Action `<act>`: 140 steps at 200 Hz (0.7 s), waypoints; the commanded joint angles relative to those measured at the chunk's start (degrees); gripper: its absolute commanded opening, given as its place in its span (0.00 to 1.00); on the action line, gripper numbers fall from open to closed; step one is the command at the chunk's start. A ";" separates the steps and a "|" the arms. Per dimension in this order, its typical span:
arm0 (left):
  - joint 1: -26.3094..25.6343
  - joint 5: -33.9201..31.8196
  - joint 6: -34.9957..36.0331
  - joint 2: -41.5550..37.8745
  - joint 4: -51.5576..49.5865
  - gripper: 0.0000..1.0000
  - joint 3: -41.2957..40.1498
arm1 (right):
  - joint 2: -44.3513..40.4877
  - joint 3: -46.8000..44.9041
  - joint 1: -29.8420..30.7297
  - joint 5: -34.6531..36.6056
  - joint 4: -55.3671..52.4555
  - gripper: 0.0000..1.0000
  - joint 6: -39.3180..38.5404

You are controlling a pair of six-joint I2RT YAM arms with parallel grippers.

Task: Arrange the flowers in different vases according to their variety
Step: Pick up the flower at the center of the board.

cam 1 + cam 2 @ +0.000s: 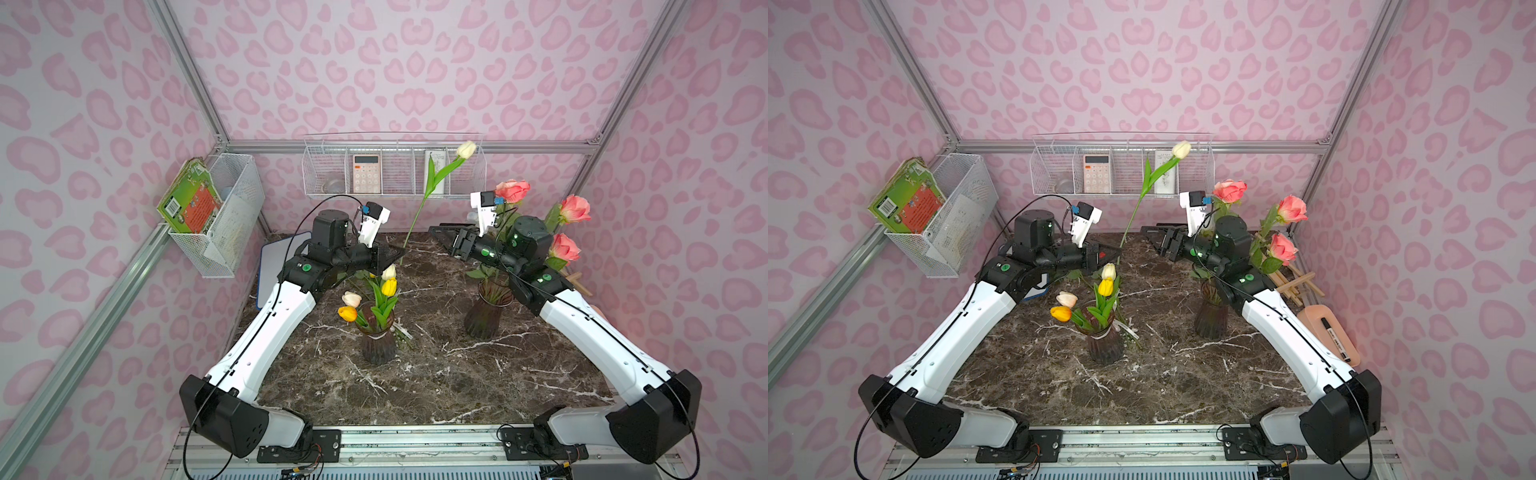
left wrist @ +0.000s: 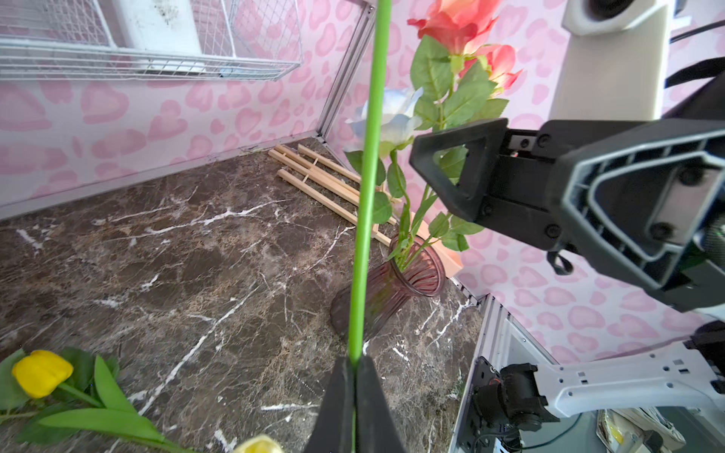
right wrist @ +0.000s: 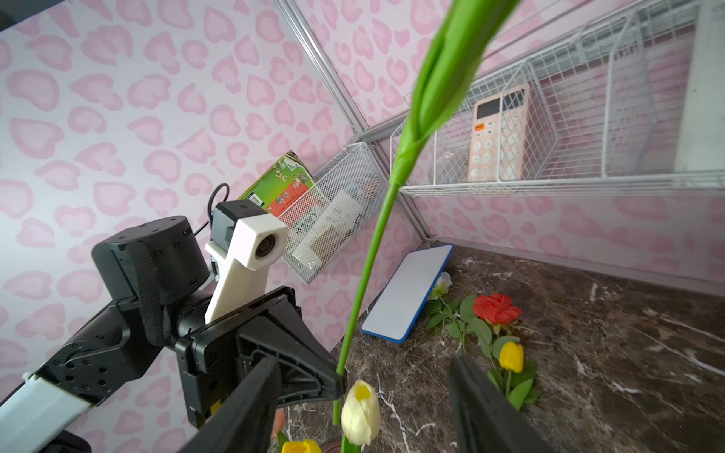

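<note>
Surroundings: dark marble table point(image 1: 436, 374), pink-patterned walls. The wire basket point(image 1: 399, 176) on the far wall holds a calculator point(image 1: 367, 173). The side basket point(image 1: 237, 187) on the left wall holds a green book point(image 1: 189, 199). A blue-edged white board point(image 3: 408, 292) sits at the far left corner and wooden sticks point(image 2: 321, 180) at the far right corner. A pink case point(image 1: 1320, 320) with a marker is at the right edge.

The left vase point(image 1: 378, 347), centre-near, carries four tulips point(image 1: 389, 286). The right vase point(image 1: 484, 320) carries pink roses point(image 1: 575, 209) and a white-blue rose point(image 2: 392, 113). The right forearm crosses in front of it in both top views. Loose on the marble at far left, beneath the left arm: a red rose point(image 3: 496, 308) and a yellow tulip point(image 3: 511, 356).

Left gripper point(image 2: 355, 364): jaws pressed together on the stem of the white tulip point(image 1: 466, 148), low on the stem, with a short end showing below. The stem rises from the jaws, leaning right and toward the far wall. The bloom sits high, in front of the wire basket. The gripper hangs just above and beyond the left vase's tulips.

Right gripper point(image 3: 364, 359): jaws apart, nothing between them. It points left at the stem from the right side, near it but not touching.
</note>
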 commanded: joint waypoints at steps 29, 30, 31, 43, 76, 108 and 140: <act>-0.48 3.59 -1.24 -1.92 5.56 0.00 -2.74 | 3.90 3.79 1.40 -0.12 10.23 0.61 1.78; -0.47 3.62 -1.22 -1.93 5.57 0.00 -2.81 | 3.99 3.79 1.44 -0.23 10.33 0.61 1.86; -0.47 3.63 -1.20 -1.93 5.54 0.00 -2.89 | 4.07 3.79 1.42 -0.24 10.47 0.60 1.94; -0.70 3.81 -1.08 -2.11 5.82 0.00 -3.27 | 5.14 5.44 1.62 -1.15 12.07 0.56 3.01; -1.25 3.86 -0.65 -2.55 6.20 0.00 -3.93 | 7.59 7.25 1.86 -2.26 13.04 0.42 4.52; -1.34 3.90 -0.40 -2.90 6.29 0.00 -4.29 | 8.43 7.87 2.03 -2.53 13.15 0.30 4.82; -1.34 3.90 -0.52 -3.34 6.36 0.00 -4.44 | 8.88 8.53 2.02 -2.04 11.78 0.28 4.40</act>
